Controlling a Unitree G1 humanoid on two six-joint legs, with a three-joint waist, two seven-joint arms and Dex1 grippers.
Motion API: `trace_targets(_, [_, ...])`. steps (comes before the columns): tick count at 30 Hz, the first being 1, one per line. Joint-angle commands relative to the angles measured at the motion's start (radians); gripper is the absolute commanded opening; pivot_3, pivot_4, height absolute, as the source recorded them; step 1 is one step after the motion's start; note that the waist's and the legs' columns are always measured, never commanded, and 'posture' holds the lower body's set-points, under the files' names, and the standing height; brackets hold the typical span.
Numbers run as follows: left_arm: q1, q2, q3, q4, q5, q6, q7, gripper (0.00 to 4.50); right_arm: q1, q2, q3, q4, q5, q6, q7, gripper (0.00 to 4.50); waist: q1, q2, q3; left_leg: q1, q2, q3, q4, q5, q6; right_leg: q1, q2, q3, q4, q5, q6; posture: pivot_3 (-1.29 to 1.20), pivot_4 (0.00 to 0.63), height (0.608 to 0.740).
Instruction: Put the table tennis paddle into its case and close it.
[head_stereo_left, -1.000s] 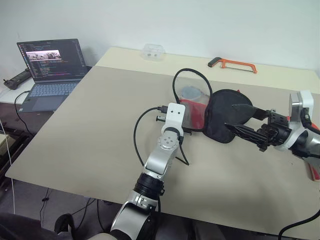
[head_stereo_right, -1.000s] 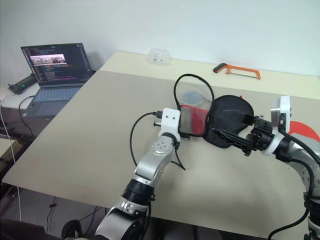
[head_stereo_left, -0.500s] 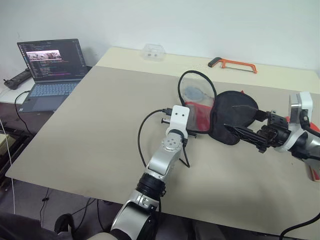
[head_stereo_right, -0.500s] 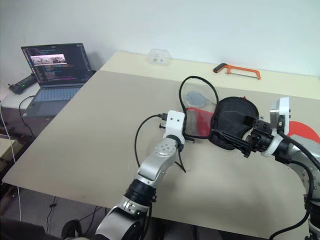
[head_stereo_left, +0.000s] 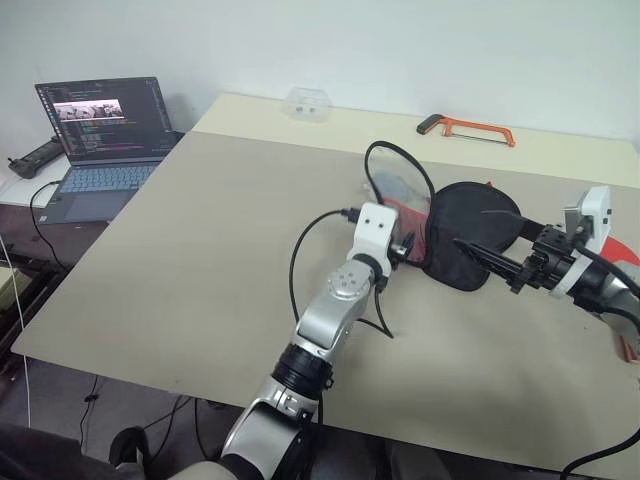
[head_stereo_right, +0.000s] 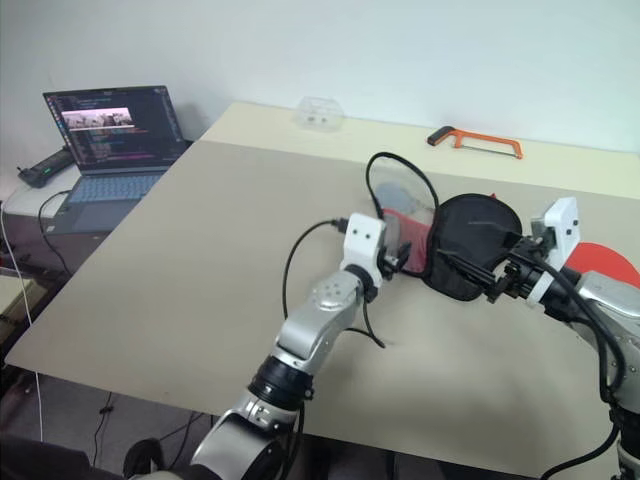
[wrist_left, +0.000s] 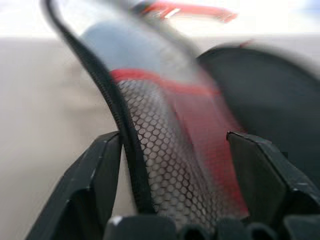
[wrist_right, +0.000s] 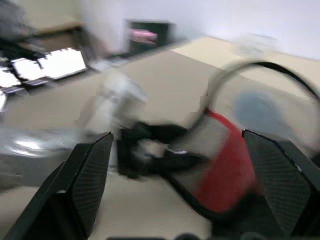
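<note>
Over beige table (head_stereo_left: 200, 240), both hands, left (head_stereo_left: 408, 247) and right (head_stereo_left: 488, 238), reach level, fingers spread, flanking case (head_stereo_left: 455, 235).

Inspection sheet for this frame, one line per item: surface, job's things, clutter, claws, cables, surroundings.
Surface: beige table.
Job's things: case open, lid raised; red paddle at the table's right edge, beside the right arm, outside the case.
Clutter: orange hacksaw; clear plastic box at the far edge.
Claws: left claw open around the mesh lid; right claw open over the case's black half.
Cables: black cable on the left arm.
Surroundings: open laptop on a side desk.
</note>
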Motion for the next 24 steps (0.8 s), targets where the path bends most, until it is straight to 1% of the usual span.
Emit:
trace_targets(1, [-0.080,0.094,0.013,-0.152,-0.068,0.064,-0.205,3.38,0.023,-0.004,-0.069,0.025,-0.065,0.052,-0.143,4.50,0.000,0.001,-0.001,0.000,0.000,0.000,0.000,0.000,0.000,0.000,0.000,0.000,0.000,0.000,0.000,0.00,0.150,0.740])
trace_targets(4, [-0.088,0.256,0.012,-0.241,-0.139,0.155,-0.411,3.38,0.067,0.010,-0.130,0.039,-0.104,0.088,-0.239,4.50,-0.006,0.005,-0.003,0.000,0.000,0.001,-0.002,0.000,0.000,-0.001,0.001,0.002,-0.001,0.000,0.000,0.00,0.150,0.740])
trace_targets(7, [-0.080,0.391,0.002,-0.304,-0.185,0.213,-0.557,3.38,0.104,0.025,-0.176,0.052,-0.127,0.116,-0.302,4.50,-0.008,0.006,-0.003,0.001,0.001,0.001,-0.003,0.000,-0.001,-0.003,0.002,0.002,0.000,0.000,0.000,0.00,0.150,0.740])
trace_targets(9, [-0.075,0.451,-0.010,-0.328,-0.193,0.228,-0.621,3.38,0.111,0.036,-0.200,0.070,-0.140,0.127,-0.331,4.50,-0.008,0.006,-0.003,0.000,0.001,0.000,-0.003,0.000,-0.001,-0.003,0.002,0.002,0.000,0.000,0.000,0.00,0.150,0.740])
trace_targets(13, [-0.071,0.451,-0.003,-0.306,-0.157,0.244,-0.587,3.38,0.111,0.048,-0.207,0.108,-0.178,0.116,-0.359,4.50,-0.004,0.005,-0.003,0.001,0.000,0.001,0.000,0.000,0.000,-0.001,0.000,0.002,0.000,0.001,0.002,0.00,0.150,0.740])
trace_targets(16, [-0.065,0.445,-0.002,-0.319,-0.169,0.247,-0.608,3.38,0.094,0.055,-0.231,0.153,-0.205,0.116,-0.399,4.50,-0.003,0.005,-0.003,0.000,-0.001,0.000,0.000,0.000,0.001,-0.001,0.000,0.003,0.000,0.001,0.002,0.00,0.150,0.740])
trace_targets(19, [-0.054,0.482,0.032,-0.366,-0.243,0.225,-0.720,3.38,0.067,0.066,-0.272,0.201,-0.227,0.134,-0.465,4.50,-0.003,0.006,-0.003,0.000,-0.001,0.001,-0.001,0.000,0.001,-0.002,0.000,0.004,0.000,0.001,0.002,0.00,0.150,0.740])
trace_targets(20, [-0.055,0.513,0.050,-0.367,-0.263,0.209,-0.772,3.38,0.074,0.066,-0.279,0.205,-0.237,0.137,-0.474,4.50,-0.003,0.006,-0.003,0.000,0.000,0.001,-0.001,0.000,0.001,-0.003,0.000,0.004,0.000,0.001,0.002,0.00,0.150,0.740])
trace_targets(24, [-0.077,0.597,0.096,-0.328,-0.306,0.173,-0.894,3.38,0.096,0.063,-0.314,0.233,-0.274,0.149,-0.498,4.50,-0.008,0.006,-0.003,-0.001,0.001,0.001,-0.002,0.000,0.000,-0.005,0.002,0.004,0.001,0.001,0.001,0.00,0.150,0.740])
